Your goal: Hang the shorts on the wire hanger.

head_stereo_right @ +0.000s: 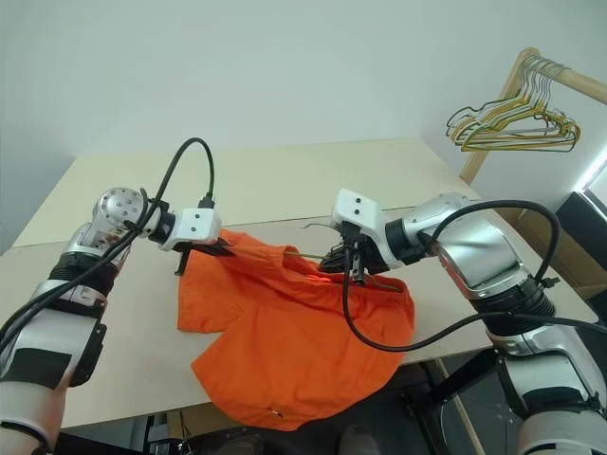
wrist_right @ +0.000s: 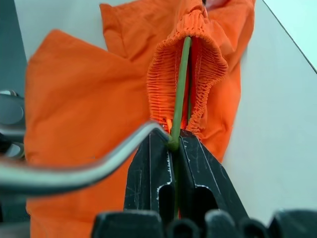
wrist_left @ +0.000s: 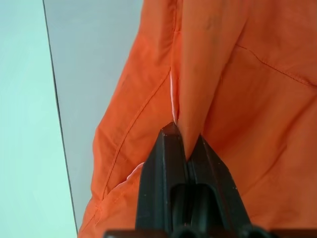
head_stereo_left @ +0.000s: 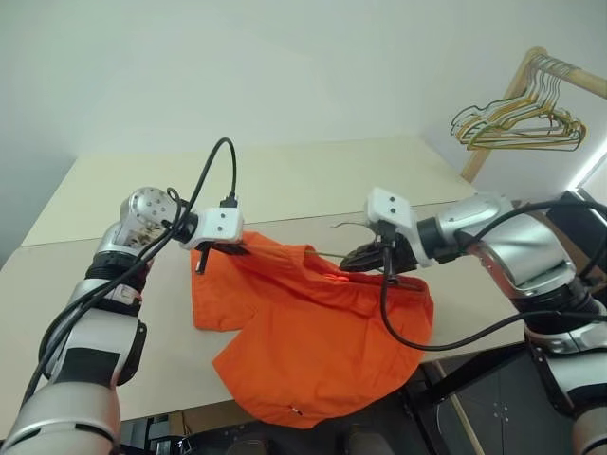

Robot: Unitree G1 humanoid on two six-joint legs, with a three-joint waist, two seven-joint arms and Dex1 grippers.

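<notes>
Pale tabletop [head_stereo_left: 313,180] beneath orange shorts [head_stereo_left: 313,341], draped partly over its near edge. Head view: left gripper [head_stereo_left: 230,248] clamped on 1 upper corner of fabric, right gripper [head_stereo_left: 372,258] at waistband. Left wrist view: fingers [wrist_left: 163,163] pinching a fabric fold. Right wrist view: jaws closed on wire hanger [wrist_right: 179,87], threaded into gathered waistband.

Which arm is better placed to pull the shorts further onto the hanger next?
Probably left: its gripper pinches the shorts, free to tug, while the right gripper is clamped on the hanger.
</notes>
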